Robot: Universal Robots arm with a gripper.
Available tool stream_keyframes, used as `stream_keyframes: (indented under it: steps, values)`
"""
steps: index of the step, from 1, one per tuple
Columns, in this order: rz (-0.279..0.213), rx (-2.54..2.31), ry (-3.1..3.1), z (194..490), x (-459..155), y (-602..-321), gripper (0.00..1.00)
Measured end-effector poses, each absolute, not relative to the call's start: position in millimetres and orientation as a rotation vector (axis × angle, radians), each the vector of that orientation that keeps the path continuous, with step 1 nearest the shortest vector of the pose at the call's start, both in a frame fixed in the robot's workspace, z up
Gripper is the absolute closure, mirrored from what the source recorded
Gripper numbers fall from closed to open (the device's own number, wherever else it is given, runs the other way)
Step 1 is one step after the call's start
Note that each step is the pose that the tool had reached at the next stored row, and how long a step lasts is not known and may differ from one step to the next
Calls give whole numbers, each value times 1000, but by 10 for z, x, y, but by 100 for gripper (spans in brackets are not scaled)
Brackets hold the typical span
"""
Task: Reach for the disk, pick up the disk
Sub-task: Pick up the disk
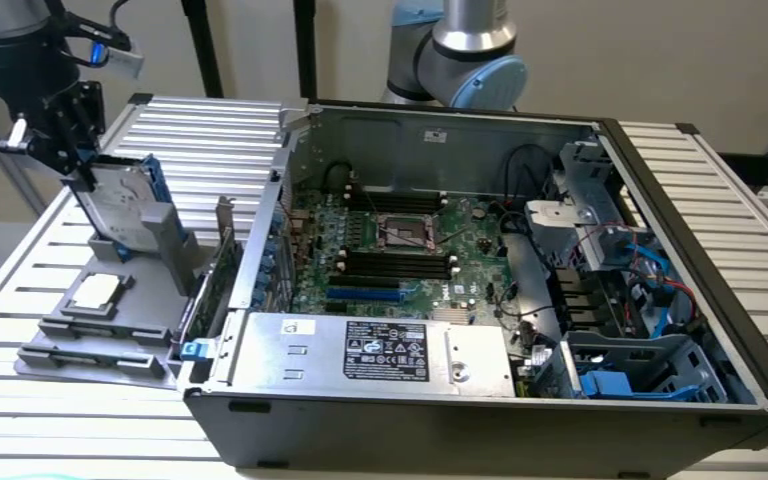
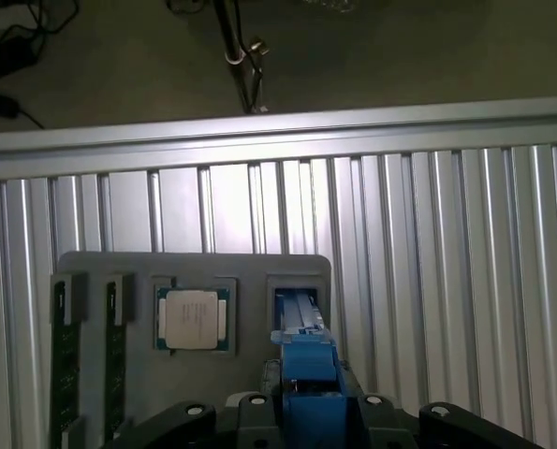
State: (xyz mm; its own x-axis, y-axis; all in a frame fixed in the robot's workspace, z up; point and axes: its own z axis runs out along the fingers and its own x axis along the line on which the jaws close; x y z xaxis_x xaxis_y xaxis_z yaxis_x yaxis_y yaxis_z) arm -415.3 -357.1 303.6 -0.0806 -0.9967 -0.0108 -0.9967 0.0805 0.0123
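The disk (image 1: 128, 210) stands on its edge in a slot of the grey tray (image 1: 117, 335), at the left side of the exterior view, about halfway up. It looks a bit tilted. My pincer (image 1: 80, 175) is in the upper left of that view, right at the top edge of the disk. I cannot tell if my pincer is pinching the disk or is just around it.

I think the disk is hard and stiff, and heavy for its size. It will not bend. Its metal faces look smooth and could slip. It could break inside if it falls or gets a knock, so a bump on the tray wall would be bad. The blue rails on its thin sides look like the best place to hold, near the end that sticks out of the slot.

The exterior view shows the disk from the side, how it leans, and how high my pincer is. It also shows the open computer case (image 1: 398, 420) beside the tray on the desk (image 1: 211, 125). The wrist view looks down along the disk (image 2: 301, 351). There I see its blue rail end-on, in line with its slot, and the small square chip (image 2: 192, 318) in the pocket just beside it. From that I judge I am lined up over the disk.
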Motion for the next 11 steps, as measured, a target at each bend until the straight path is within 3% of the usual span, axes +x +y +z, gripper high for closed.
stream_keyframes:
  steps: [11]
  values:
    - [-26,2130,-2309,3340,-4134,-3571,67]
